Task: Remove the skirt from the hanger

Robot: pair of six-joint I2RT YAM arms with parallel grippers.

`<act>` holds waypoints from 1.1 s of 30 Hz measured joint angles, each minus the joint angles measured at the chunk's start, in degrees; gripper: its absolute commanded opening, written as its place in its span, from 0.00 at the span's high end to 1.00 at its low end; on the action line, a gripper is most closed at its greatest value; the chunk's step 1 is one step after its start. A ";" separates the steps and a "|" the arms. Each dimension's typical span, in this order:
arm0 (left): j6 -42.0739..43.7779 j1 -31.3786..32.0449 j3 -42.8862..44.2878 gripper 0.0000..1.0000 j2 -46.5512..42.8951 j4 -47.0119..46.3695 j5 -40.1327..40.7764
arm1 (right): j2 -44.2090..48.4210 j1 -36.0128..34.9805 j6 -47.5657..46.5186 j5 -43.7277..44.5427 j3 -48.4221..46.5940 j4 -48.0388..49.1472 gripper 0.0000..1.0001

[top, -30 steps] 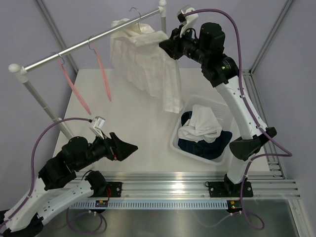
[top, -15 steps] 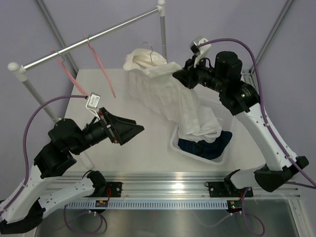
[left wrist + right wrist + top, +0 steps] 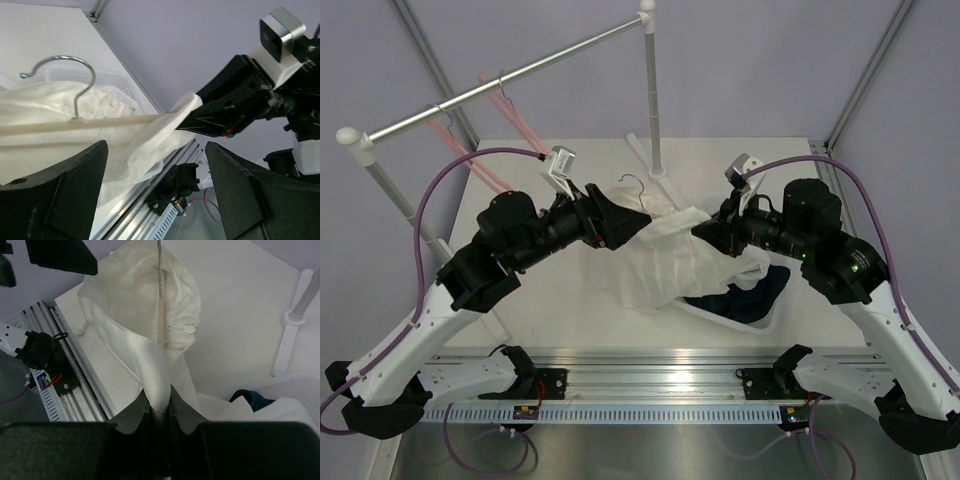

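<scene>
The white cloth skirt (image 3: 665,265) on its pale wire-hooked hanger (image 3: 100,122) lies crosswise just beyond the released left fingers (image 3: 65,190), while the right fingers (image 3: 182,415) clench its edge.

rail (image 3: 570,48): two pink hangers (image 3: 515,118) | basket (image 3: 725,316): navy garment (image 3: 740,295) inside | white table (image 3: 550,320) beneath

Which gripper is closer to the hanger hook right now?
Left. The left gripper is open right by the hook; the right gripper is farther off, shut on the skirt edge.

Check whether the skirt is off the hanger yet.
Not yet: the hanger sits inside the skirt waist, hook poking out; right tool pinches the fabric.
</scene>
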State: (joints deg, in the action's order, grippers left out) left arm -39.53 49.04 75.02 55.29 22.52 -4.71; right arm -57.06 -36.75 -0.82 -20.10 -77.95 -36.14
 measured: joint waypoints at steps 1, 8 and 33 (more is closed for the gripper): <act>0.26 0.00 0.00 0.20 0.33 -0.02 0.31 | 0.83 0.00 0.33 -0.11 0.44 -0.39 1.00; 2.80 0.00 1.11 0.21 1.22 0.55 2.25 | 3.67 -0.22 2.01 -0.63 1.05 -0.79 1.00; 7.98 0.00 3.65 0.65 7.32 1.38 9.70 | 3.69 -7.93 5.46 2.16 0.96 -1.07 1.00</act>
State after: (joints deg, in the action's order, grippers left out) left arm -31.55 49.04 78.67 62.61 23.90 4.99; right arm -53.36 -44.69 4.64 -17.93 -76.99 -37.21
